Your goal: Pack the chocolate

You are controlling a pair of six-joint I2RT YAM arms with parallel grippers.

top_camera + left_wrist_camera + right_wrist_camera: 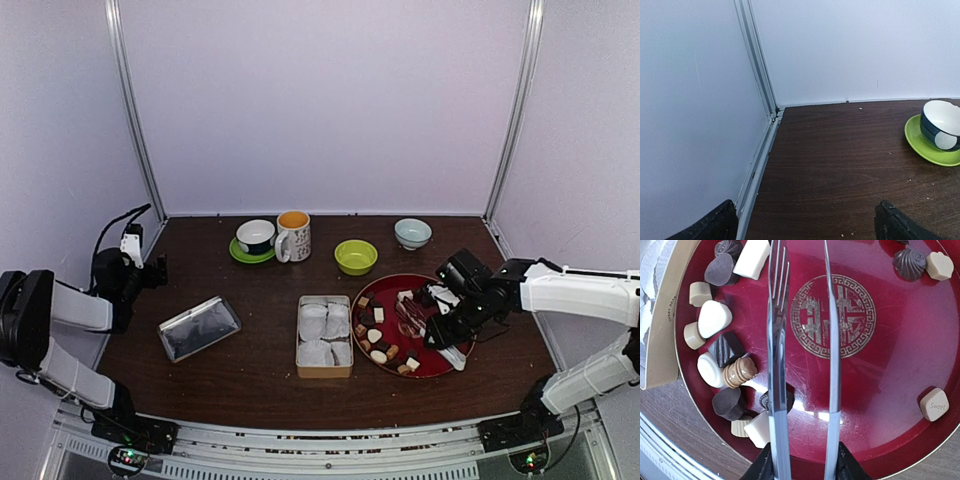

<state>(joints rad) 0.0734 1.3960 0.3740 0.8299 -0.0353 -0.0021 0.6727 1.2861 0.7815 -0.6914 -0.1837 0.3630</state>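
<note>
From above, we see the right arm reach leftward over the dark brown wooden desk (250, 370). The right hand (440, 322) hovers above the round red plate (390, 279), clamped on the silver metal tongs (410, 315). The assorted brown and cream chocolates (375, 335) lie on the plate's left part. The left arm is folded at the desk's left edge, with the left hand (150, 272) raised.

In the left wrist view, its fingers (715, 222) stand wide apart and hold nothing.

In the right wrist view, the tongs' (776, 365) blades point away over the plate (890, 365), a little apart, and most of the chocolates (722, 360) sit to their left.
</note>
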